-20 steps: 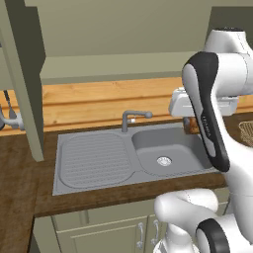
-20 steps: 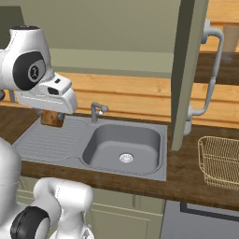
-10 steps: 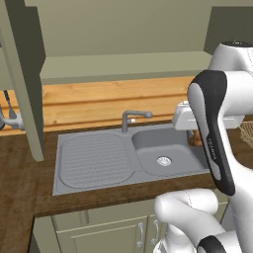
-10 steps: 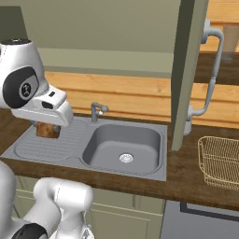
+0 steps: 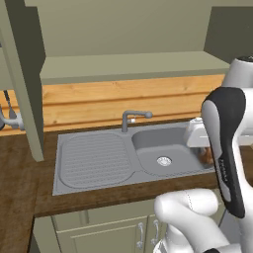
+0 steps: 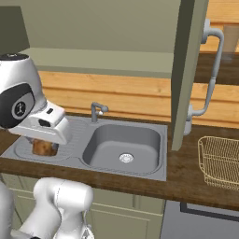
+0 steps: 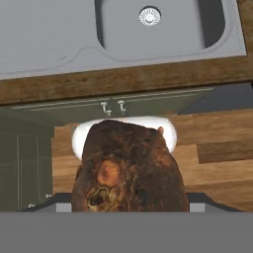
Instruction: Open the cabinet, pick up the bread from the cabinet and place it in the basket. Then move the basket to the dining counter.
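My gripper (image 6: 45, 143) is shut on the bread (image 6: 43, 148), a round brown lump that hangs under the white hand in front of the sink. From the hand view the bread (image 7: 129, 170) looms large between the fingertips. A sliver of the bread (image 5: 208, 156) peeks out behind my forearm in the left base view. The cabinet (image 6: 103, 59) stands open, its green shelf bare and its right door (image 6: 187, 70) swung out. On the worktop at the far right sits the golden wire basket (image 6: 219, 161). The dining counter is out of view.
A grey sink (image 6: 125, 145) with a tap (image 6: 96, 111) lies between the gripper and the basket. The cabinet's open right door with its curved silver handle (image 6: 210, 74) hangs over the worktop left of the basket. The left door (image 5: 22, 84) juts out too.
The hand has come down a little with the bread. The upper arm has swung outward. The jaws have kept their hold.
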{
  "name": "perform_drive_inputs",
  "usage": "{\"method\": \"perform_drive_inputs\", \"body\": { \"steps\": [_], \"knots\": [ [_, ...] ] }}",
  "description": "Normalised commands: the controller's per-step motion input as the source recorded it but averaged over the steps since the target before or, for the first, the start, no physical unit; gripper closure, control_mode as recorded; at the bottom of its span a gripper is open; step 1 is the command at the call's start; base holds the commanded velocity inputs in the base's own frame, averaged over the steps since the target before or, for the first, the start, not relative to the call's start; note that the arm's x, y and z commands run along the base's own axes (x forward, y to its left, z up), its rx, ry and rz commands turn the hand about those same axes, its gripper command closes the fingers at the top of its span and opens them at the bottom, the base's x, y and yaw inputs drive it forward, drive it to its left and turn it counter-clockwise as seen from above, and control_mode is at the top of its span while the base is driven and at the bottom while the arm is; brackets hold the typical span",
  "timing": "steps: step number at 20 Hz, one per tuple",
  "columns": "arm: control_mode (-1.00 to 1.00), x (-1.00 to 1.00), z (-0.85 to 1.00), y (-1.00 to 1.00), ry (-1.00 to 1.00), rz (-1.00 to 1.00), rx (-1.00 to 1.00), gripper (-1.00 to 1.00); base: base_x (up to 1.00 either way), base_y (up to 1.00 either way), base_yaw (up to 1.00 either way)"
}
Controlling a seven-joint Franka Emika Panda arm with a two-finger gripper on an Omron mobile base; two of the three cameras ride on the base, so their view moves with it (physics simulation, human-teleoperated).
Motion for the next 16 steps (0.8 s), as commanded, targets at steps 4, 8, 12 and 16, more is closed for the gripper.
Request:
{"method": "perform_drive_inputs", "body": {
  "steps": [4, 8, 12, 16],
  "knots": [
    [-1.00, -0.73, -0.32, -0.28, 0.00, -0.02, 0.00, 1.00, 0.00, 0.00, 0.00],
    [-1.00, 0.19, 0.00, 0.08, -0.03, 0.00, 0.00, 1.00, 0.00, 0.00, 0.00],
    [-1.00, 0.49, 0.18, 0.16, 0.00, 0.00, 0.00, 1.00, 0.00, 0.00, 0.00],
    [-1.00, 0.57, 0.22, 0.09, 0.00, 0.00, 0.00, 1.00, 0.00, 0.00, 0.00]
  ]
}}
